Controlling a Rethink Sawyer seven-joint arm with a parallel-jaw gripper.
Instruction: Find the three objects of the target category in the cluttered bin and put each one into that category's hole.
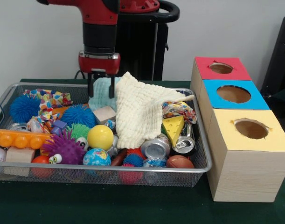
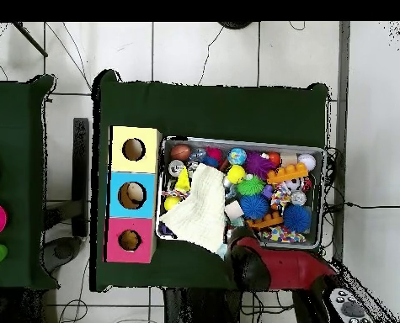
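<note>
Hovering at the far edge of the wire bin (image 1: pixel 204 164), the pincer (image 1: pixel 98 88) hangs fully open and empty above a pale green cloth (image 1: pixel 101 93), beside the cream cloth (image 1: pixel 140 109). Descending straight and pinching one layer would be wise. The red-faced hole (image 1: pixel 221 68) waits on the desk, right of the bin.

Toys beneath cream cloth (image 1: pixel 141 110) hidden

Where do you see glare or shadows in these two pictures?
Front view: the drink cans and the yellow ball carry bright highlights, and the wire bin throws a soft shadow on the green cloth. Overhead view: the lighting looks flat, with only the red-faced hole and its neighbours shaded inside.
</note>
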